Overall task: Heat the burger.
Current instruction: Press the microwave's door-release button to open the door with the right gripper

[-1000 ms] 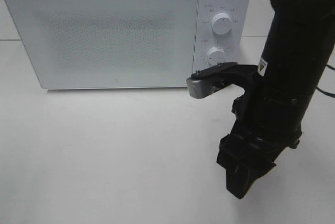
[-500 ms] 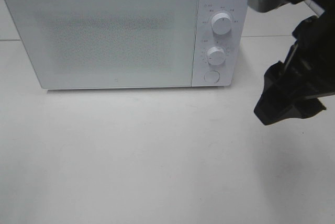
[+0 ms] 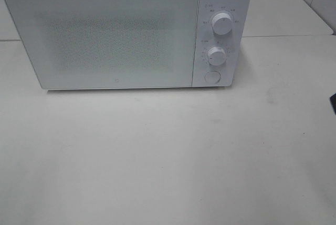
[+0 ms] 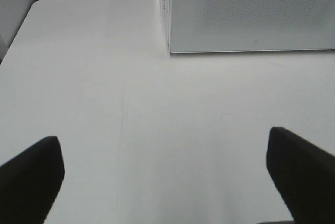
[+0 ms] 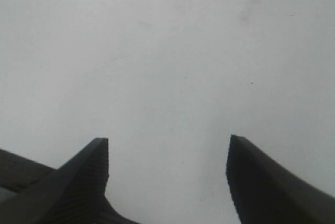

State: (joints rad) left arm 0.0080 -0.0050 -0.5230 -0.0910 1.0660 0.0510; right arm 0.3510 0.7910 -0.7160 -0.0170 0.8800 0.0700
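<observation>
Gone from in front of the microwave (image 3: 115,36) is the right arm, which a moment ago stood black and bulky across the control panel. From the high camera only a dark sliver (image 3: 334,104) at the right edge remains, probably part of that arm, so the whole front is open to view. The door (image 3: 105,62) is shut flush. The upper knob (image 3: 223,24), the lower knob (image 3: 216,55) and the round button (image 3: 211,77) under them are uncovered, and the table (image 3: 157,156) before them carries nothing that I can see. The burger shows nowhere. My guess is that it sits behind that frosted door, though nothing can be made out through it, and I'd say the arms are drawn away because the loading and setting are done.

From the left wrist, the left jaws are spread wide with only bare table between them. They sit well back from the microwave's lower corner (image 4: 170,51), which looks like a parked pose more than a reach.

From the right wrist, the right jaws stand apart too, holding nothing and pointing down at plain table; there is no burger in that picture either. Empty and clear of the door, both seem to me to be waiting out the heating
</observation>
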